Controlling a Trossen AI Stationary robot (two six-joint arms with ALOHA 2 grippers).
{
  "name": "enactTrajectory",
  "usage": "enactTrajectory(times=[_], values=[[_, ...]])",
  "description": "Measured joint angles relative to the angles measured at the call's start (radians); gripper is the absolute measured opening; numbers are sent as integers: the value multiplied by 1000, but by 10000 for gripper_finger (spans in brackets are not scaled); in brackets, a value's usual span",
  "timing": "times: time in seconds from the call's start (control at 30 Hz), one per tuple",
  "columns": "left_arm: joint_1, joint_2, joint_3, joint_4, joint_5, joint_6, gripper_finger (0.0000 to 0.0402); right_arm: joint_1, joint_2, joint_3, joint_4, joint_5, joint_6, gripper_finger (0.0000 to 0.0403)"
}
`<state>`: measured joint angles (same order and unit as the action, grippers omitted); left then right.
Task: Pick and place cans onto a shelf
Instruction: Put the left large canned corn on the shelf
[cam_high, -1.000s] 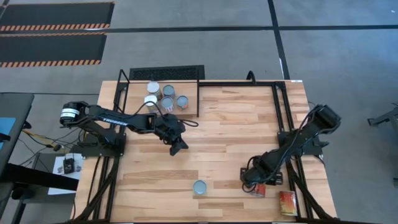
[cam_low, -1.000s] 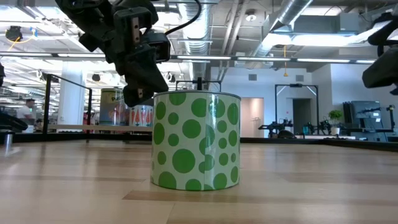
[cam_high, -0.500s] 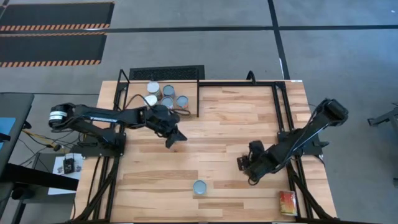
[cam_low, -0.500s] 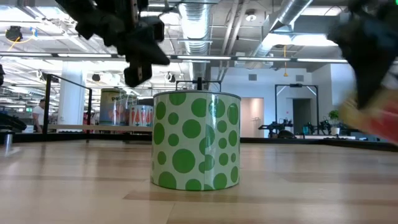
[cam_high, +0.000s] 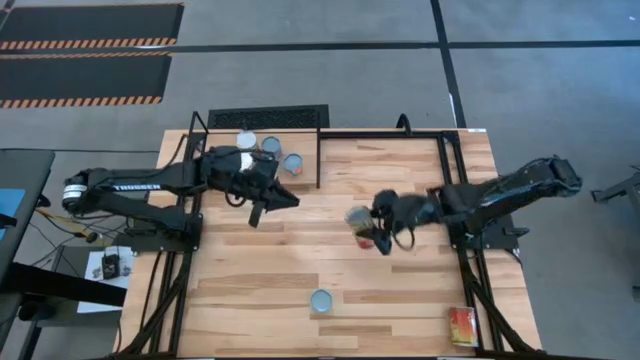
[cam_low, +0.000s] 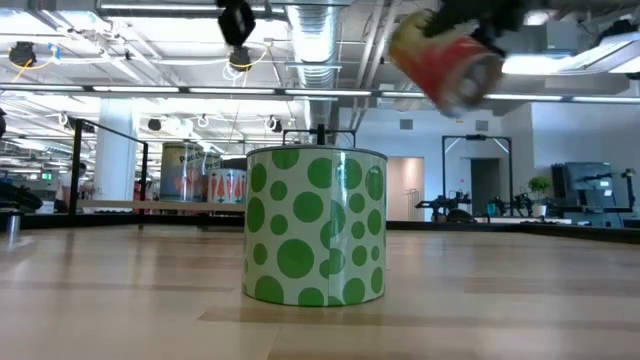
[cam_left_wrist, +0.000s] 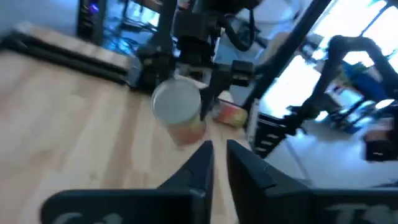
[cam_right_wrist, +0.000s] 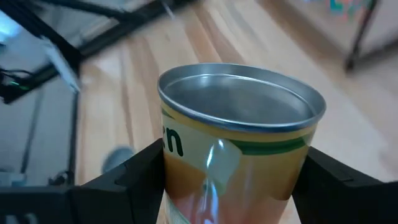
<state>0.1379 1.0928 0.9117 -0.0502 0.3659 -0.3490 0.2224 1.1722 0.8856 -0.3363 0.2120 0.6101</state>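
Right gripper (cam_high: 378, 232), fingers clamping a can (cam_high: 361, 224), is carrying it high toward the shelf (cam_high: 262, 150) while left gripper (cam_high: 262, 205), fingers nearly closed and empty, is hanging nearby.

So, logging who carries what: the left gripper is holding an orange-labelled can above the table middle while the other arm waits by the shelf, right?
Not quite: the right gripper holds that can, as the high view shows. The left gripper is the one waiting by the shelf.

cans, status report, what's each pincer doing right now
Right pincer carrying a can mid-table. Left pincer empty, near the shelf. Path clear.
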Motion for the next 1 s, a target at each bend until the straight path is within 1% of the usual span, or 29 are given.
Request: enactTrajectory(times=[0.07,0.13,0.27,0.37,0.43,0.57,0.77,1.0], values=[[-16,31,86,-82,-53,56,56,-62,-2,2,63,-72,-81,279],[-31,69,181,-194,-105,124,82,-112,5,25,86,-126,-145,279],[-54,170,351,-374,-184,244,121,-176,37,101,90,-194,-261,279],[-67,248,463,-449,-202,317,133,-216,63,150,86,-248,-309,279],[-75,301,526,-490,-224,362,134,-236,81,174,82,-287,-328,279],[-87,386,622,-543,-259,443,131,-258,107,201,76,-318,-365,279],[-94,454,680,-599,-258,503,128,-265,111,209,91,-346,-383,279],[-94,465,687,-591,-243,533,125,-265,103,210,94,-346,-385,279]])
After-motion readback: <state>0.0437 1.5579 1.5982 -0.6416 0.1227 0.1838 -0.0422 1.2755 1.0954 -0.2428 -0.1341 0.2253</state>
